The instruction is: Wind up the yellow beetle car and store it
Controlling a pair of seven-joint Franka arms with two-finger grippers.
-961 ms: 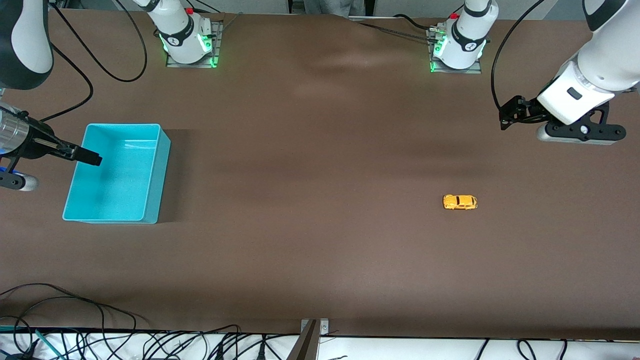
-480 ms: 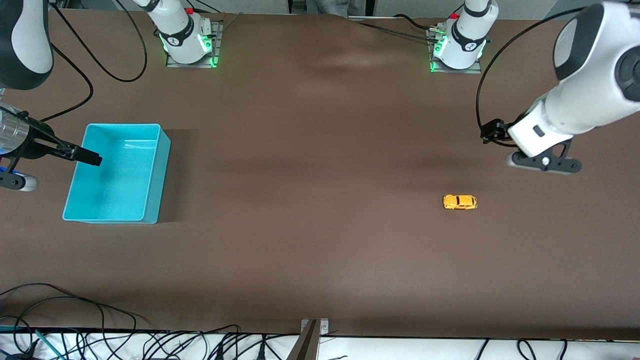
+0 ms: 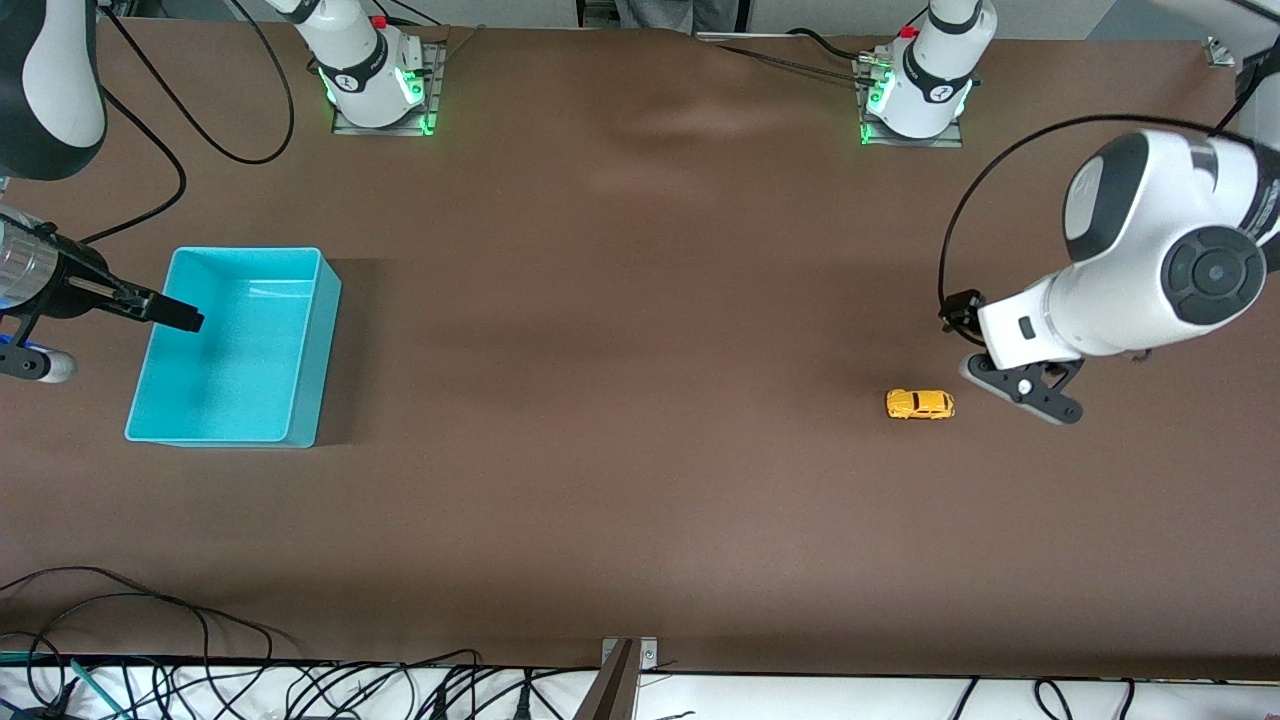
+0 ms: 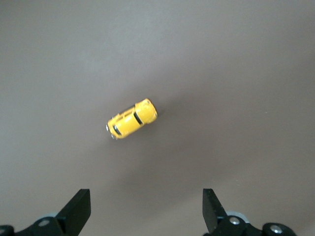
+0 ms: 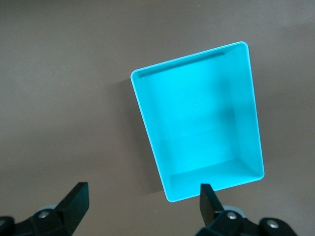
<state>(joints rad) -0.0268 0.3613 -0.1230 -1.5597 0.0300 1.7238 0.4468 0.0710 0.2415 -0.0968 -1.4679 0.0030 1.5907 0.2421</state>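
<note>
Brown table (image 3: pixel 640 500), black cables (image 3: pixel 150 640) along its near edge

Tiny yellow beetle car (image 3: pixel 920 404) (image 4: pixel 132 119), yellow-orange with a rounded body and dark windows. Standing on its wheels on the bare brown tabletop, lengthwise along the table's long edge. Toward the left arm's end of the table, well apart from anything else on it. Untouched, nothing gripping it. Small, dark window bands visible across the roof in the left wrist view.
</note>
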